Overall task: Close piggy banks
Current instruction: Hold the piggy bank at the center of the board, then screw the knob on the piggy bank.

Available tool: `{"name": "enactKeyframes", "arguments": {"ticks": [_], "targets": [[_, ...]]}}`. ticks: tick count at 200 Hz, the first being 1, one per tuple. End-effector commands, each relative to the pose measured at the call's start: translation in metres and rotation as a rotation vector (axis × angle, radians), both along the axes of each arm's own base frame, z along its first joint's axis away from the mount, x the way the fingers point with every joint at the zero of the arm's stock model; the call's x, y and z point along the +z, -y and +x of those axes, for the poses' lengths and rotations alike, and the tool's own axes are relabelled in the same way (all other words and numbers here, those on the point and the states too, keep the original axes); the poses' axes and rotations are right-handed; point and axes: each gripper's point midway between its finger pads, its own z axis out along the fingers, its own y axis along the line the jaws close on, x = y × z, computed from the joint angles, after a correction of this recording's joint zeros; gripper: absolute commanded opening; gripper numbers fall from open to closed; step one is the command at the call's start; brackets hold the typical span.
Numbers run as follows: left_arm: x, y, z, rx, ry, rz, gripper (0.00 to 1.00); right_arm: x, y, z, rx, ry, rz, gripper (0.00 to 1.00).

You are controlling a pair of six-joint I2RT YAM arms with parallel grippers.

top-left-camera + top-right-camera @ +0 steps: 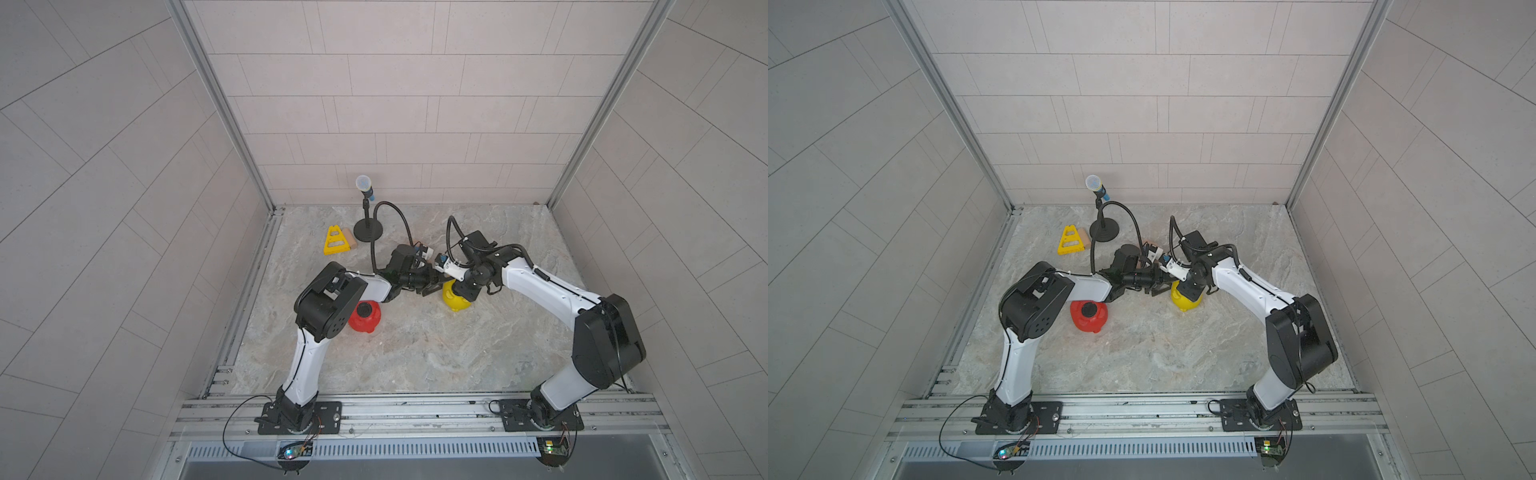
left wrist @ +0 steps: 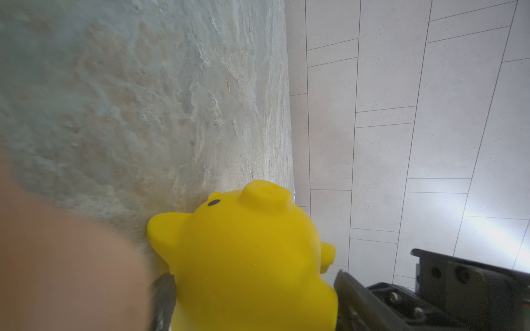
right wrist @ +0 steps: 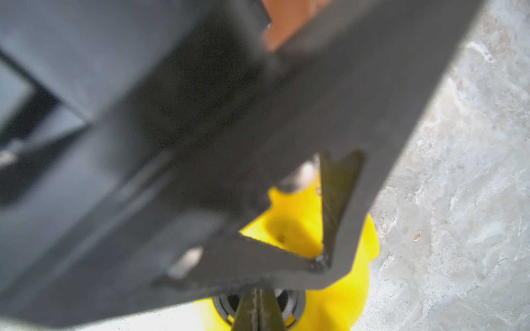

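Red pig (image 1: 372, 323), near left, already wears its black plug (image 1: 365, 309). Mid-table, the left gripper (image 1: 434, 286) clasps the yellow pig (image 1: 455, 302) while the right gripper (image 3: 259, 309), pinched together, presses a second plug (image 3: 291, 303) into it (the pink pig (image 2: 63, 258), just beyond, is too hidden to judge).

A yellow piggy bank (image 1: 454, 301) is seen on the desk (image 1: 415, 353), met sideways by the left claw (image 1: 434, 286) and covered by the right claw (image 1: 464, 291); a red piggy bank (image 1: 372, 323) (black disc (image 1: 365, 309) uppermost) is half hidden beneath the left arm (image 1: 328, 303).

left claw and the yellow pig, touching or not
Touching. The left wrist view shows the left claw straddling the yellow pig, both fingers flush against its sides.
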Motion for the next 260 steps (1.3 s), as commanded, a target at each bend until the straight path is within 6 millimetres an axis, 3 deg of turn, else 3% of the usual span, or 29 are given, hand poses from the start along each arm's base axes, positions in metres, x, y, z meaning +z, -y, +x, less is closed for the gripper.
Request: {"name": "enactKeyframes", "arguments": {"ticks": [1, 39, 135, 260], "targets": [[0.003, 0.003, -0.002, -0.020, 0.031, 0.023, 0.89, -0.018, 0.002, -0.010, 0.019, -0.069, -0.031, 0.00], [-0.007, -0.003, -0.005, -0.015, 0.017, 0.086, 0.86, -0.016, 0.002, -0.010, 0.013, -0.065, -0.029, 0.00], [-0.007, -0.004, -0.005, -0.013, 0.015, 0.091, 0.85, -0.015, 0.010, -0.003, -0.075, -0.039, -0.045, 0.00], [-0.008, -0.007, -0.006, -0.011, 0.025, 0.123, 0.85, -0.001, 0.030, 0.009, -0.478, 0.007, 0.003, 0.00]]}}
